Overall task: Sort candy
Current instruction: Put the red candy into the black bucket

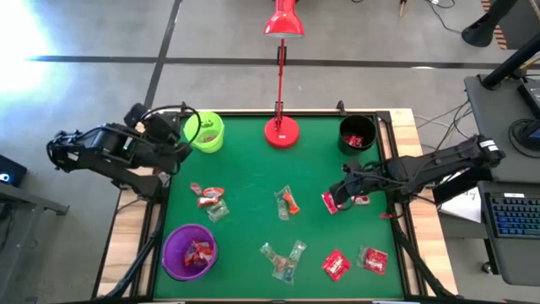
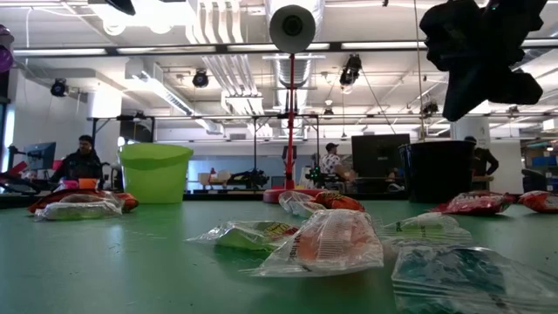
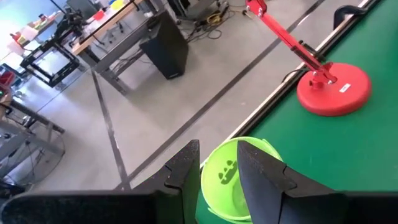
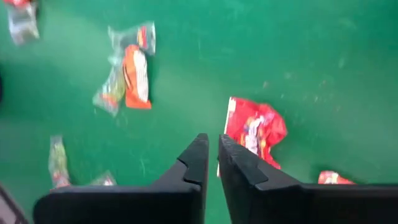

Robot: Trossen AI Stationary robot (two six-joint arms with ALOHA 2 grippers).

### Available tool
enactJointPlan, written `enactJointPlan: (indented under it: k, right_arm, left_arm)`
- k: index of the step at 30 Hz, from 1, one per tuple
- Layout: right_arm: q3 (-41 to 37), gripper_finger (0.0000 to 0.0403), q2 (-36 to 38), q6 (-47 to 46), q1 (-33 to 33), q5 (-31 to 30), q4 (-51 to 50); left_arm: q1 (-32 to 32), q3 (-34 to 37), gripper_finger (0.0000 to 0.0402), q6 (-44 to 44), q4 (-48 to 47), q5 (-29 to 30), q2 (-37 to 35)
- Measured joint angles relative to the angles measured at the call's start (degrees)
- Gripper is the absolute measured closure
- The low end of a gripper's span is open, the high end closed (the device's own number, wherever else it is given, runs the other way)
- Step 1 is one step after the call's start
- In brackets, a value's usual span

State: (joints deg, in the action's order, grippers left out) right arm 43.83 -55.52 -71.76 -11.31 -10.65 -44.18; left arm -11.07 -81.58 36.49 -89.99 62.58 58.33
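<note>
Three cups stand on the green counter [image 1: 253, 194]: a lime-green cup [image 1: 205, 132] at the far left with a reddish sweet inside, a black cup [image 1: 357, 133] at the far right holding red candy, and a purple cup [image 1: 189, 251] at the near left with red-and-white pieces in it. A red desk lamp [image 1: 282, 128] stands on its round base between the two far cups, its arm reaching back over the floor.

The remaining candy [image 1: 287, 201] lies loose across the mat: an orange piece in clear wrap near the middle, a red-and-white pair with a clear one toward the left, two clear greenish wrappers at the near edge, two red packets at the near right, and one red packet [image 4: 254, 129] just beside the right hand.

The right hand [image 4: 210, 155] hovers above the mat by that red packet, its fingers nearly together with only a slim gap and nothing between them. The left hand [image 3: 217, 174] hangs over the lime-green cup's rim, fingers parted, gripping nothing.

Beyond the counter stretches a grey floor marked with dark tape, workbenches and a black box. In the low view a seated person [image 2: 80, 162] and another person [image 2: 331, 160] at a desk show under ceiling pipes and strip lights.
</note>
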Motion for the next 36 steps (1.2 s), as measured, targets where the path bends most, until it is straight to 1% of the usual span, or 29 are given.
enactJointPlan:
  k: [4, 10, 14, 18, 22, 26, 32, 34, 36]
  right_arm:
    - [0.00, 0.0333, -1.71, 0.52, 0.00, 3.32, -0.02]
    - [-0.56, 0.0273, -7.26, 0.82, 0.00, 3.62, -0.13]
    - [-0.98, 0.0240, -11.97, 0.69, 0.00, 3.62, -0.47]
    - [-0.98, 0.0219, -16.09, -0.91, 0.00, 3.46, -0.30]
    - [-0.98, 0.0207, -19.81, 0.17, 0.00, 3.60, 0.02]
    - [-0.98, 0.0206, -23.24, 1.19, 0.46, 3.83, 0.87]
    - [-0.75, 0.0206, -27.94, 5.78, 2.32, 7.50, 4.18]
    - [-0.74, 0.0211, -29.32, 6.02, 2.68, 8.00, 4.52]
    - [-0.66, 0.0229, -30.03, 5.83, 2.86, 8.19, 4.31]
  left_arm:
    - [0.00, 0.00, 0.0311, 0.00, 0.14, -0.10, -0.68]
    - [-0.01, 0.02, 0.0311, -0.06, 0.17, -0.16, -1.04]
    - [-0.02, 0.02, 0.0311, -1.33, 0.19, -2.93, -1.20]
    - [-0.02, 0.02, 0.0311, -1.53, 0.19, -5.15, -1.24]
    - [-0.02, 0.02, 0.0311, -1.99, 0.19, -5.16, -1.37]
    - [-0.02, 0.02, 0.0311, -2.99, 0.19, -5.17, -1.60]
    - [-0.02, 0.02, 0.0311, -3.01, 0.19, -5.15, -2.21]
    - [-0.02, 0.02, 0.0311, -2.99, 0.19, -5.17, -2.38]
    - [-0.02, 0.02, 0.0311, -2.99, 0.19, -5.17, -2.63]
